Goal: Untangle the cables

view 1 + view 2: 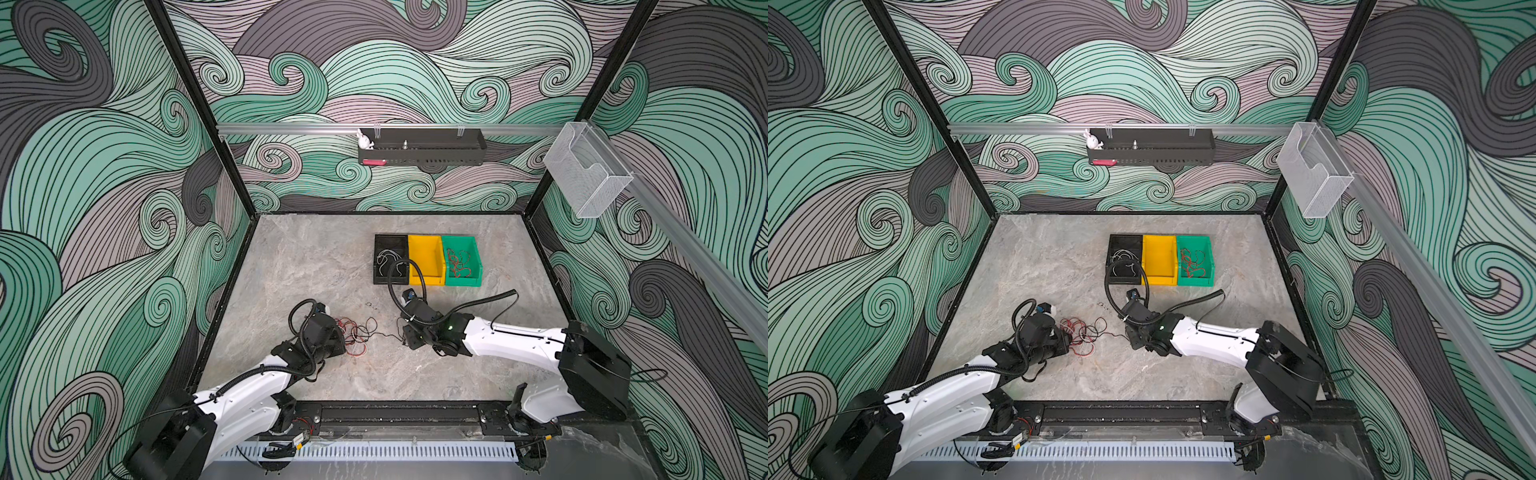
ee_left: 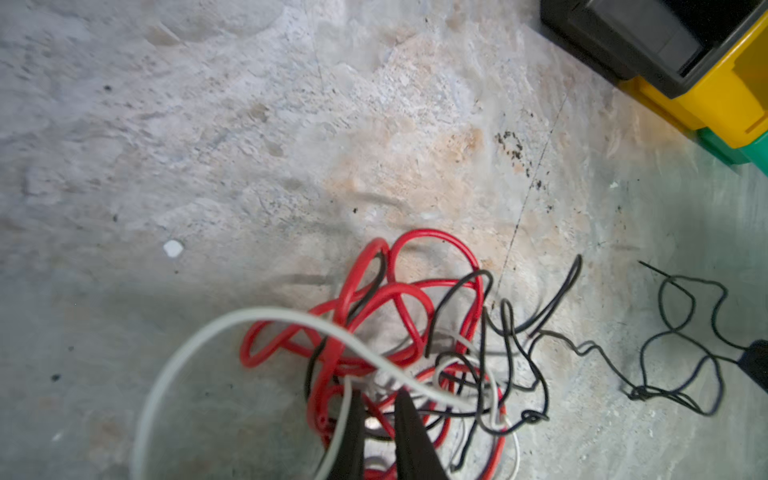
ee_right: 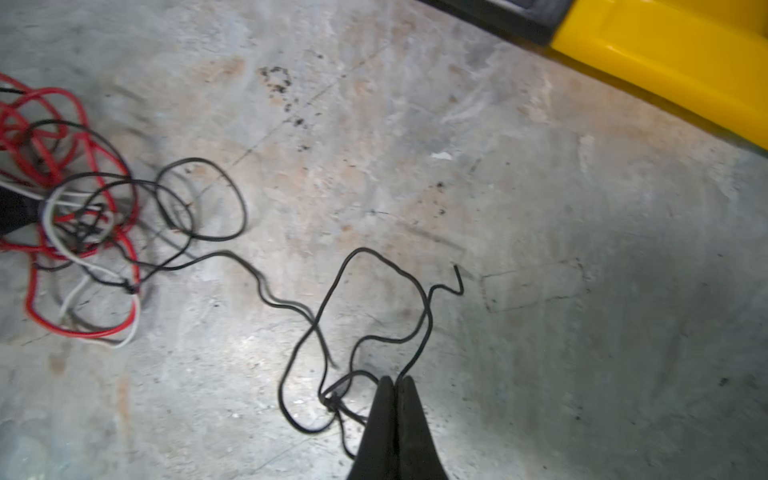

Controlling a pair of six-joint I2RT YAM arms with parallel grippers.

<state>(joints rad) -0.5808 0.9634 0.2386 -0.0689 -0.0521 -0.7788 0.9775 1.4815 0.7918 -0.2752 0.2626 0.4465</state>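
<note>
Right gripper is clamping tight on a black cable trailing right from the tangled cables, which are lying near-left on the grey marbled table. Left gripper is sitting in that tangle, jaws nearly together; we cannot tell whether it is pinching anything. Farther back we are seeing a black bin, yellow bin and green bin side by side, a hose arching over the black one. Swirl-patterned walls are enclosing everything.
</note>
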